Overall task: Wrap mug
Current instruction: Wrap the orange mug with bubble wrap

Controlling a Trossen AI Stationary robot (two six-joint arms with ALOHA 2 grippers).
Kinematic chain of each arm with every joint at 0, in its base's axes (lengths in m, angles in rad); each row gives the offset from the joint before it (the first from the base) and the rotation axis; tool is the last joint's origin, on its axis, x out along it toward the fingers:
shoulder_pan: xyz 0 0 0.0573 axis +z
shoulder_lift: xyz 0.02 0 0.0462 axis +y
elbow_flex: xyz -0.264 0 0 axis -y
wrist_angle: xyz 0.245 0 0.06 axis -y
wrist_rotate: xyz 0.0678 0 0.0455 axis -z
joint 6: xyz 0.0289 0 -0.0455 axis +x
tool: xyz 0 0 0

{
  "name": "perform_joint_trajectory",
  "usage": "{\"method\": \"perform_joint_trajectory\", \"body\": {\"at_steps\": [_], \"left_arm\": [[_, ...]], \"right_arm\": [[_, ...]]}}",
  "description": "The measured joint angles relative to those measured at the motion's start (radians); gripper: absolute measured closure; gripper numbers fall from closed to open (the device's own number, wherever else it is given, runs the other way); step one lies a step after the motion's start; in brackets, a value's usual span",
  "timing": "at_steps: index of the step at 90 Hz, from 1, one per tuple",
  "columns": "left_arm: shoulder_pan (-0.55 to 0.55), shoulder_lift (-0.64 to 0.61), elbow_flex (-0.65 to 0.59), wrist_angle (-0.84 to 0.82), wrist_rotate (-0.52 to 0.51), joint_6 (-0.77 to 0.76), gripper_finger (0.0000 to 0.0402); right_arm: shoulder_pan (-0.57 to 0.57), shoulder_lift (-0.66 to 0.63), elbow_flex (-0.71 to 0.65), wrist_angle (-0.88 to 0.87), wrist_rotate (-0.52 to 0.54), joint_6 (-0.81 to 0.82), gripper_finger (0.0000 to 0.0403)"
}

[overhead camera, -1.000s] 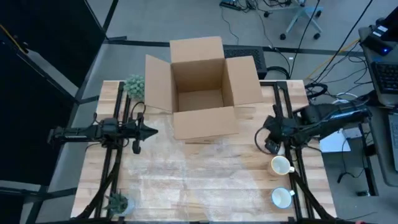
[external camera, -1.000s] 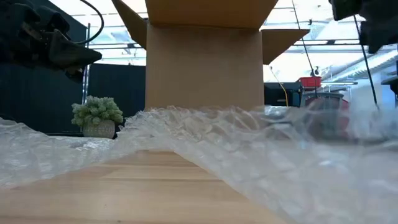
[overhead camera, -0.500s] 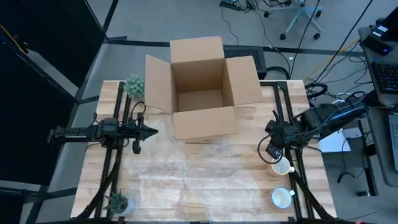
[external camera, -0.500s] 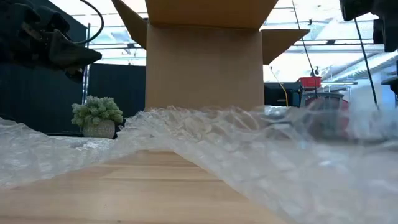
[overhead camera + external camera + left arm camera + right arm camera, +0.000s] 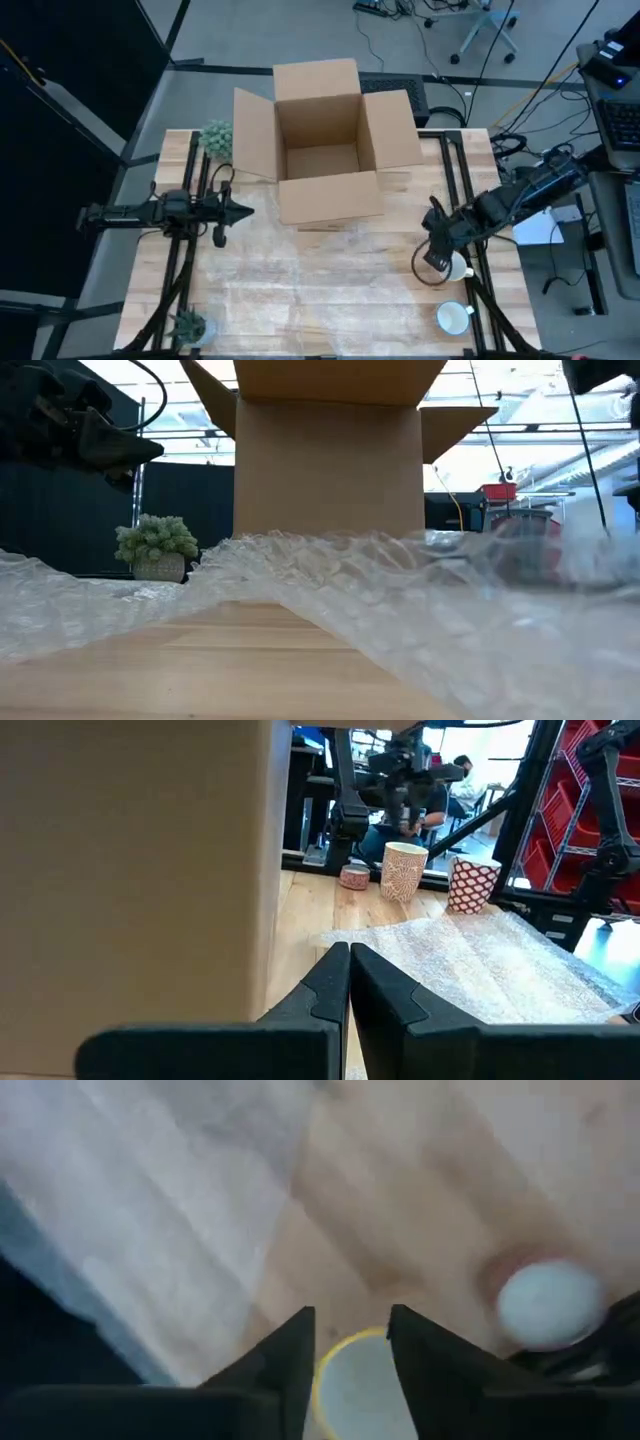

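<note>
Two arms are mine to watch. At nine o'clock the left gripper (image 5: 243,210) waits above the table (image 5: 390,285), its jaws closed on nothing. Bubble wrap (image 5: 300,275) lies spread at the centre, below the open cardboard box (image 5: 325,140). At four o'clock the right gripper (image 5: 437,255) hovers over the yellow-rimmed mug (image 5: 455,267), jaws parted to a narrow gap. My worry: one finger lands on the rim and tips it toward the second mug (image 5: 452,317) nearby.
</note>
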Motion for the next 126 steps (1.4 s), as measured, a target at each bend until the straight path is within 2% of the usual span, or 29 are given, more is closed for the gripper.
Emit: {"method": "perform_joint_trajectory", "body": {"at_steps": [25,44,75,103,113,126], "left_arm": [[0.0,0.0,0.0,0.0,0.0,0.022,0.0402],[0.0,0.0,0.0,0.0,0.0,0.022,0.0402],[0.0,0.0,0.0,0.0,0.0,0.021,0.0402],[0.0,0.0,0.0,0.0,0.0,0.02,0.0402],[0.0,0.0,0.0,0.0,0.0,0.02,0.0402],[0.0,0.0,0.0,0.0,0.0,0.02,0.0402]], "right_arm": [[0.16,0.068,0.0,0.015,-0.005,0.299,0.0228],[0.194,0.161,0.0,0.004,-0.004,0.427,0.0221],[0.193,0.334,0.0,-0.034,-0.004,0.451,0.0235],[0.192,0.425,0.0,0.001,-0.003,0.396,0.0247],[0.192,0.442,0.0,0.005,-0.003,0.377,0.0278],[0.192,0.444,-0.001,0.008,-0.001,0.365,0.0363]]}}
